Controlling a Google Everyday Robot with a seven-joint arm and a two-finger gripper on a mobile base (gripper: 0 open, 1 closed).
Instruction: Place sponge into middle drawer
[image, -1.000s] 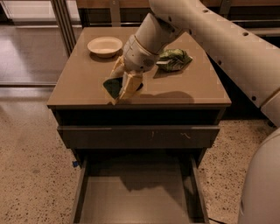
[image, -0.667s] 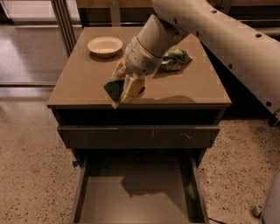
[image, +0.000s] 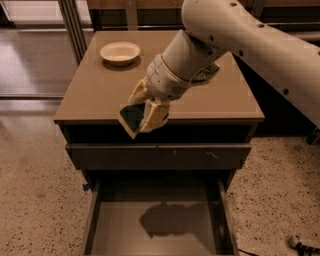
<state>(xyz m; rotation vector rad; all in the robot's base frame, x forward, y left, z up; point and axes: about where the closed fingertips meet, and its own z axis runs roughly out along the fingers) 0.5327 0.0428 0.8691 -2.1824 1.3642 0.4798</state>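
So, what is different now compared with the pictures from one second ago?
The gripper, shut on the sponge, has moved forward from over the front part of the cabinet top to its front edge, nearer the open middle drawer below. The sponge went with it; nothing was let go. The bowl, the green bag and the drawer stayed as they were.
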